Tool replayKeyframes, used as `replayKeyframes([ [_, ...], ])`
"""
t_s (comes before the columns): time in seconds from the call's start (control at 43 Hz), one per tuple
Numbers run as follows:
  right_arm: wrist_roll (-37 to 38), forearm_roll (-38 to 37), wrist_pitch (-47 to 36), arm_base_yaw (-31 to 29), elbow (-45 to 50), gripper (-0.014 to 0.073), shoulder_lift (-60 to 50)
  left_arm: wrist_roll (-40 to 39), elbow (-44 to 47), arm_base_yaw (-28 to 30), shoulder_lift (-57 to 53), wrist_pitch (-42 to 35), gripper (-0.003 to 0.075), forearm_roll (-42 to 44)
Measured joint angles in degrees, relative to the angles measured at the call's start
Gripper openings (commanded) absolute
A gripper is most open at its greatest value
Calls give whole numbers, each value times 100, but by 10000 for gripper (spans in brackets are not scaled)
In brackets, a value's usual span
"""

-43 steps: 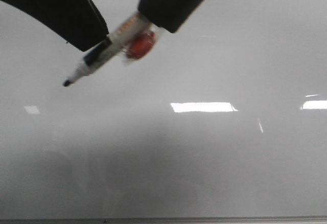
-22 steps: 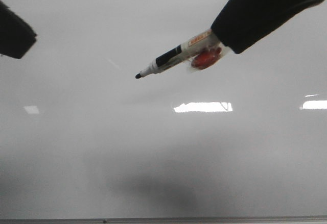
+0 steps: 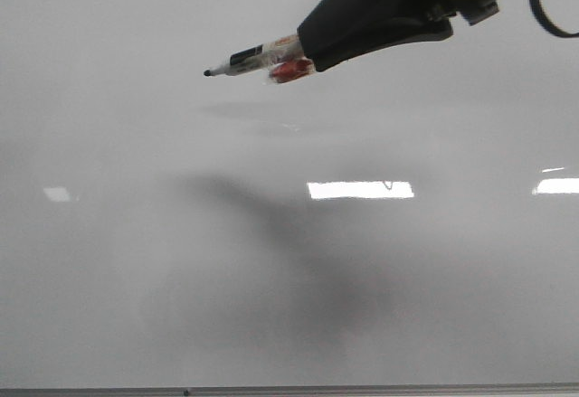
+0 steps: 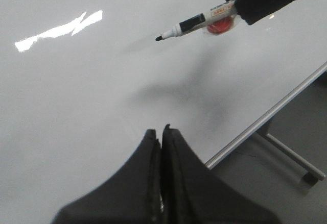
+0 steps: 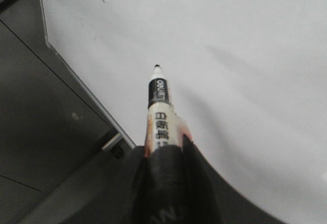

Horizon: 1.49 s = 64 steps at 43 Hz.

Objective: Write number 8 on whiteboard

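The whiteboard (image 3: 271, 261) is a glossy grey-white surface that fills the front view, and no number 8 shows on it. My right gripper (image 3: 312, 51) is shut on a white marker (image 3: 253, 56) with a black band and a red tag, held above the board with its tip pointing left. The marker also shows in the left wrist view (image 4: 196, 24) and in the right wrist view (image 5: 159, 114), where the right gripper (image 5: 166, 150) clamps its barrel. My left gripper (image 4: 159, 132) is shut and empty over the board (image 4: 76, 96), out of the front view.
Bright rectangular glare patches (image 3: 360, 189) lie on the board. The board's thin metal edge strip (image 3: 289, 390) runs along the near side, and shows in the left wrist view (image 4: 271, 113) and right wrist view (image 5: 76, 76). Dark floor and a stand leg (image 4: 291, 155) lie beyond it.
The right gripper with the marker has moved right, the tip now lying flatter. The left arm has withdrawn out of the front view to the left.
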Motion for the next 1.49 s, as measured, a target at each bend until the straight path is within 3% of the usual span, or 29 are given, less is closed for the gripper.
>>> replayKeyframes([
  [0.163,-398,441,35,0,-474,-67,543,0,0,0,-11,-148,-20,0],
  [0.442,-436,503,-471,0,-878,-67,1139,-2,0,0,-11,-181,-20,0],
  [0.721,-455,525,-380,0,-1047,-67,1481,-2,0,0,-11,-181,-21,0],
  [1.488,-308,-22,-355,-120,3,-64,1323,-12,0,0,-14,-181,-20,-2],
])
